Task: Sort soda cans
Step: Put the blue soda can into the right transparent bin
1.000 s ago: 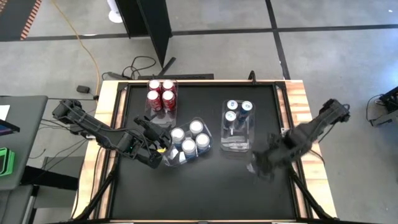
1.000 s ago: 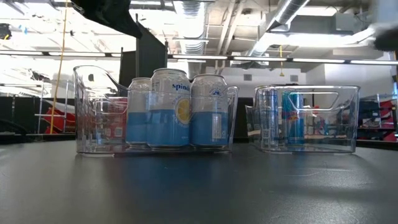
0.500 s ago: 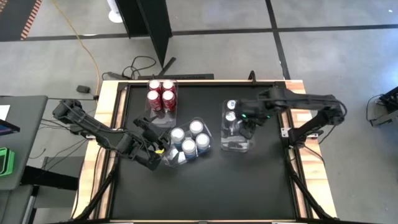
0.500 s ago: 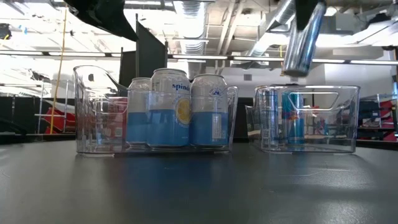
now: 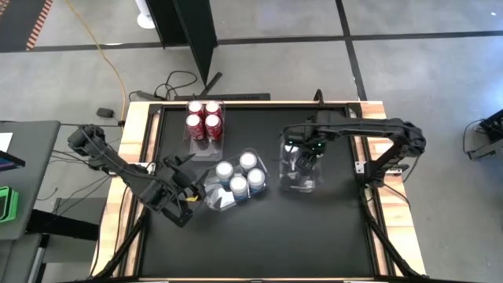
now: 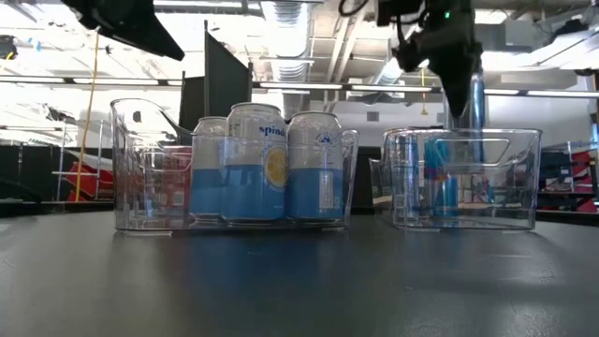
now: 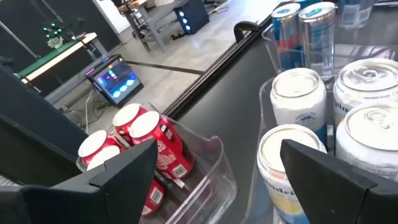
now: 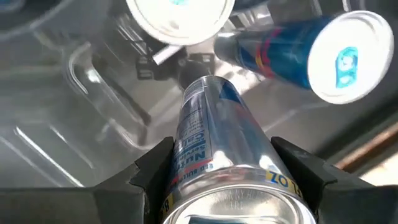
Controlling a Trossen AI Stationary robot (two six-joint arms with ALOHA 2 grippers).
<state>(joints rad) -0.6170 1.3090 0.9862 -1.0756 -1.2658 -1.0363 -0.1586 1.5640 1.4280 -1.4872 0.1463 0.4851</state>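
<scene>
Black worktop [image 5: 259,236] in the middle of the frame, wood-edged, with three clear plastic bins on it. Far bin [image 5: 204,141] holds the four red cans [image 5: 203,119], packed tight. Middle bin [image 5: 236,182] carries the four silver-white and light blue cans [image 6: 257,164], standing upright and touching each other. Right-hand bin [image 6: 463,178] has dark blue slim cans [image 6: 438,183] upright inside it, at least two showing.

Right arm reaches across from the worktop's right edge, its gripper [image 5: 305,151] hanging directly above that right-hand bin. Its jaws are clamped on a slim silver and blue can [image 8: 214,140], one jaw on each side, the can pointing down into the bin, its lower end just below the rim in the low view and not resting on the bottom.

Left arm sits at the worktop's left side, its gripper [image 5: 182,196] just beside the middle bin. Jaws spread wide, nothing between them, the light blue cans near but untouched
</scene>
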